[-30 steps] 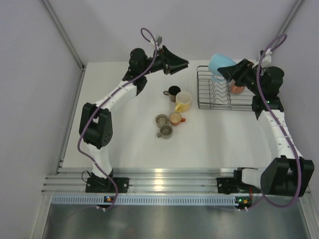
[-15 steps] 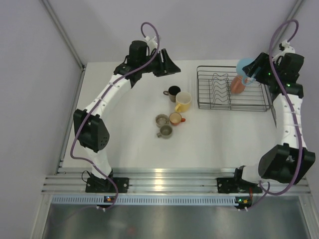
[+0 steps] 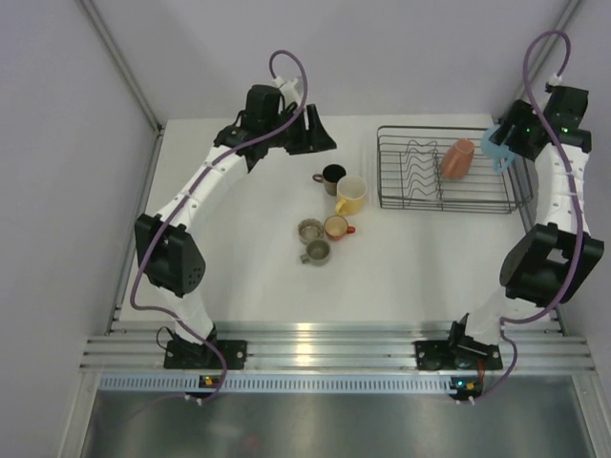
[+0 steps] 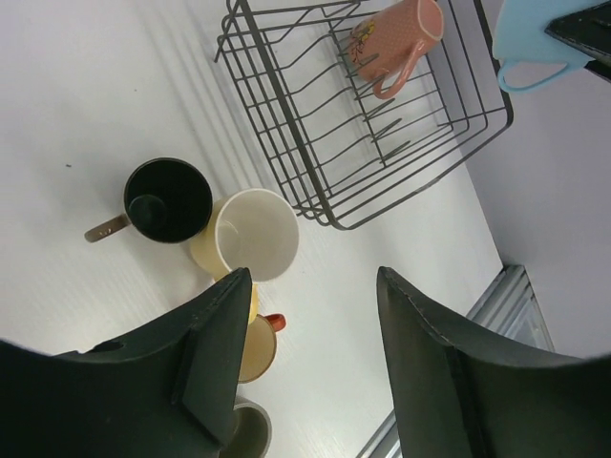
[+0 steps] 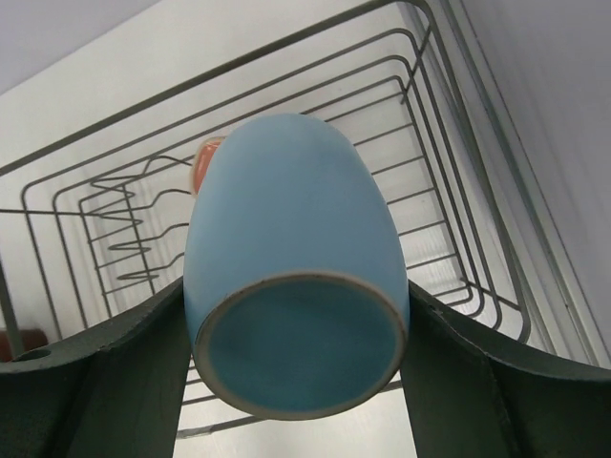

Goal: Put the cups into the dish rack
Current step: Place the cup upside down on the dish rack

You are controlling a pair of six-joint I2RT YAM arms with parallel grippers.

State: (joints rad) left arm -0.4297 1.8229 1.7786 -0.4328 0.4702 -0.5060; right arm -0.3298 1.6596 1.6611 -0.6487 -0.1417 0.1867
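My left arm (image 3: 205,181) stretches far forward, elbow bowed out to the left and wrist tipped downward. The left gripper (image 4: 312,281) hangs with its jaws apart and nothing between them. My right arm (image 3: 563,205) rises steeply along the right side. The right gripper (image 5: 296,286) is clamped on the light blue cup (image 5: 286,210), fingers flanking its sides.

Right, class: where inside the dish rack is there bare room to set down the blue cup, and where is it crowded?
Free: in the dish rack, the floor between the pink cup and the right wall, beneath the held blue cup. Crowded: the left half, filled by wavy dividers, with the pink cup right beside them.
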